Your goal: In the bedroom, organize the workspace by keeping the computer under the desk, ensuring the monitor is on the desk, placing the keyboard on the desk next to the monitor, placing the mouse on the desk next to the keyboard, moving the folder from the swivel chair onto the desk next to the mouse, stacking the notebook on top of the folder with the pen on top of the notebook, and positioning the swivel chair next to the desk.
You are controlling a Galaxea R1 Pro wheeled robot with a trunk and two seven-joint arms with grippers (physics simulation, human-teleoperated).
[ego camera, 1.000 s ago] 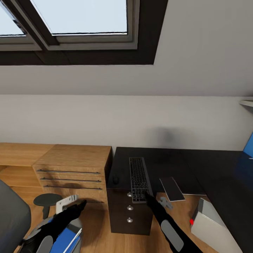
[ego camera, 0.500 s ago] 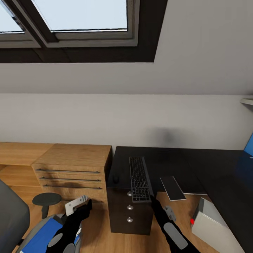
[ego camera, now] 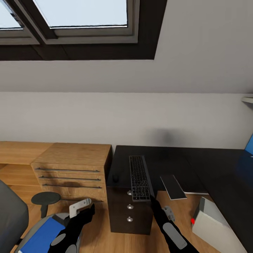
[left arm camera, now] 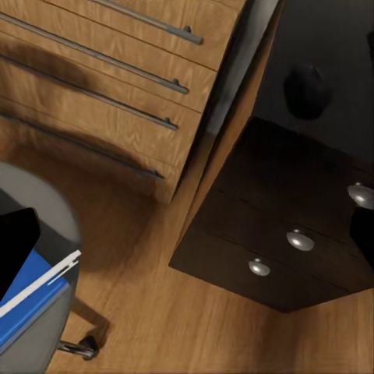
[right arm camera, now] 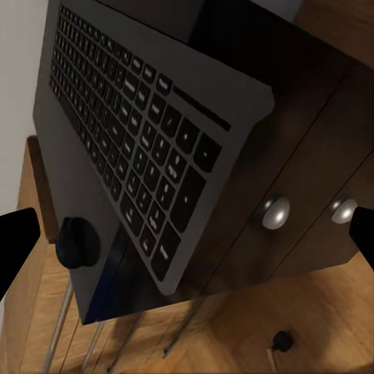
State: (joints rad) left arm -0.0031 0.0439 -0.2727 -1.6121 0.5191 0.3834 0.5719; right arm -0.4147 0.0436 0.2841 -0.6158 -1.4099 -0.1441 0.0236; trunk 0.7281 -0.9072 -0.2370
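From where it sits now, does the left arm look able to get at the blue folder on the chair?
Probably yes. The folder lies flat on the chair seat just beside the left gripper, its top looks bare, and nothing stands between them; the arm would need to swing back toward the seat.

The black desk point(ego camera: 168, 160) stands right of a wood drawer unit point(ego camera: 72, 165). On its left end lies the keyboard point(ego camera: 140, 177), lengthwise, its near end jutting past the edge above the desk's drawers point(ego camera: 130, 211). A small black mouse point(ego camera: 115, 178) sits just left of it; the dark notebook point(ego camera: 173, 187) lies right, overhanging the near edge.
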